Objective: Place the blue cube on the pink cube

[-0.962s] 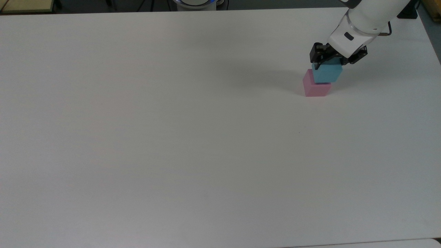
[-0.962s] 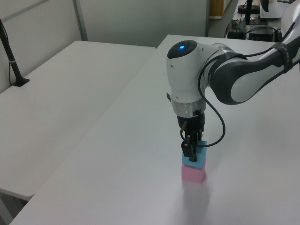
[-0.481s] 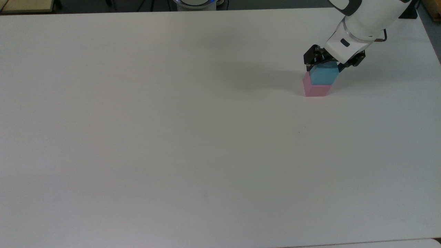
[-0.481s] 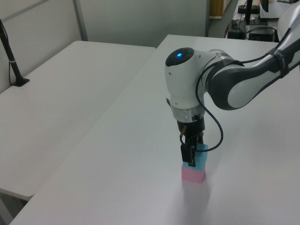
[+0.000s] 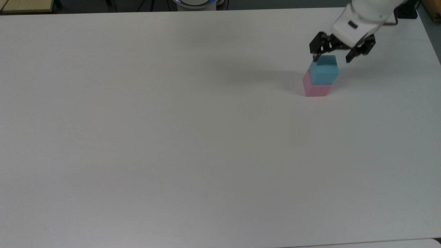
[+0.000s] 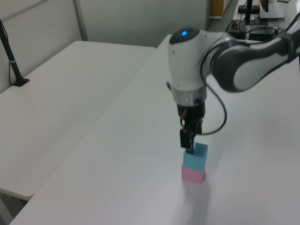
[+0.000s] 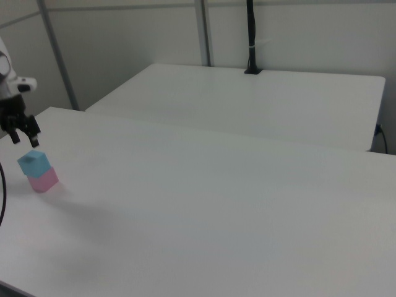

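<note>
The blue cube [image 5: 323,73] [image 6: 195,156] [image 7: 33,163] rests on top of the pink cube [image 5: 315,89] [image 6: 193,174] [image 7: 43,179] near the top view's upper right of the white table [image 5: 172,137]. The stack is slightly offset, with the pink cube showing at the top view's left. My gripper [image 5: 331,57] [image 6: 190,144] [image 7: 23,139] hangs just above the blue cube, open, its fingers spread wider than the cube and holding nothing.
A second white table [image 6: 56,93] [image 7: 247,99] stands beside this one. A black post [image 6: 11,61] [image 7: 250,37] is clamped at its far edge. The table's back edge [image 5: 275,9] runs close behind the gripper.
The gripper has let go of the blue cube, opened, and risen above it. The blue cube stays on the pink cube.
</note>
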Available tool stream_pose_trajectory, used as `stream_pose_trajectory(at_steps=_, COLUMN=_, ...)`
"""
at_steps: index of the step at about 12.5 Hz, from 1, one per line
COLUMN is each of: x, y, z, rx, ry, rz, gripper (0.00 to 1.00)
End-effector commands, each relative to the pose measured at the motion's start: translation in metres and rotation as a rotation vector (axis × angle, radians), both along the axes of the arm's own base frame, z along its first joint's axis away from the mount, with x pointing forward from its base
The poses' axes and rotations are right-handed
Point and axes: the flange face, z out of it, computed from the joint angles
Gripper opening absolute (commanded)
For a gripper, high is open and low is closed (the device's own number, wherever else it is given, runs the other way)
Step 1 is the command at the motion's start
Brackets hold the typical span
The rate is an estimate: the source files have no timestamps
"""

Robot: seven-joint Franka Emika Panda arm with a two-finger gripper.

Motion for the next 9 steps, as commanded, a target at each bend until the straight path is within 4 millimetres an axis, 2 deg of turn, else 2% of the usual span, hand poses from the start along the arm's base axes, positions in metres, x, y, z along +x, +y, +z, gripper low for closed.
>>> stream_pose_trajectory(at_steps=1, x=-0.032, y=-0.043, z=0.106, rx=0.0, ry=-0.003, rz=0.068, gripper=1.0)
stream_pose_trajectory(at_steps=2, x=-0.036, y=-0.063, z=0.134, rx=0.011, ry=-0.016, rz=0.088, gripper=1.0)
stream_pose_trajectory(at_steps=4, x=-0.03, y=-0.122, z=0.168, rx=0.003, ry=0.005, rz=0.104, gripper=1.0)
stream_pose_trajectory(at_steps=7, x=-0.009, y=-0.244, z=0.213, rx=0.023, ry=-0.027, rz=0.074, gripper=1.0)
stream_pose_trajectory(at_steps=9, x=0.0, y=-0.32, z=0.224, rx=0.028, ry=-0.023, rz=0.056, gripper=1.0)
